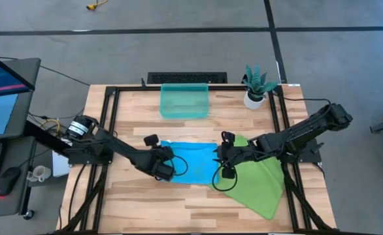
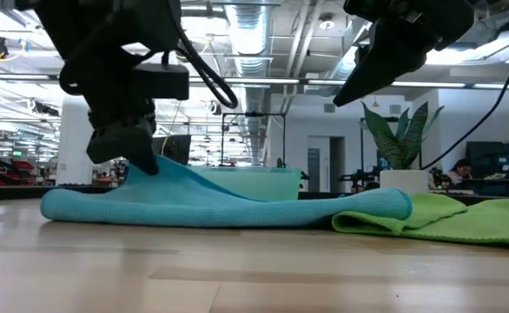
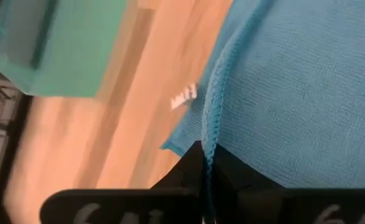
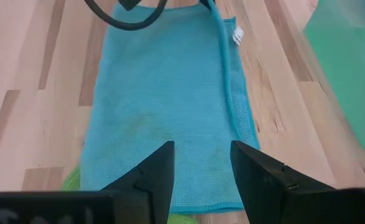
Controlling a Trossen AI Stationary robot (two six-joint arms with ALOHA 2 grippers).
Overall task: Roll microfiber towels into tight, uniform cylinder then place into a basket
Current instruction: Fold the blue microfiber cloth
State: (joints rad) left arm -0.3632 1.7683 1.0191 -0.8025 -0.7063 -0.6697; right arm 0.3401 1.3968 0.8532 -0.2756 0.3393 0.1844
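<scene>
So the left end effector [image 1: 167,163] is pinching the hemmed edge of the blue towel [image 1: 195,160] at the towel's left end, centre-left of the high view. In the left wrist view the hem [image 3: 212,118] is running straight down between the closed fingers, and in the low view that end is getting lifted up off the tabletop [image 1: 178,202] into a little ridge. My guess is it's gripping the edge like that to start folding it over for the first turn of the roll.

The right end effector [image 1: 222,158] is hanging over the towel's other end, just right of centre in the high view. Its fingers [image 4: 156,171] are spread fairly wide with nothing between them, and in the low view it's sitting well above the cloth, upper right of the frame. Probably waiting to pin or grab that side so the roll comes out even.

The blue towel is lying mostly flat in the middle of the tabletop, its right end overlapping the green towel [image 1: 260,183], which is spread out crooked toward the lower right. That overlap could drag the green one along once rolling starts.

The basket [image 1: 185,101] is sitting empty at the top centre, well apart from both towels, with a potted plant [image 1: 257,85] to its right. So nothing's rolled yet, early days
</scene>
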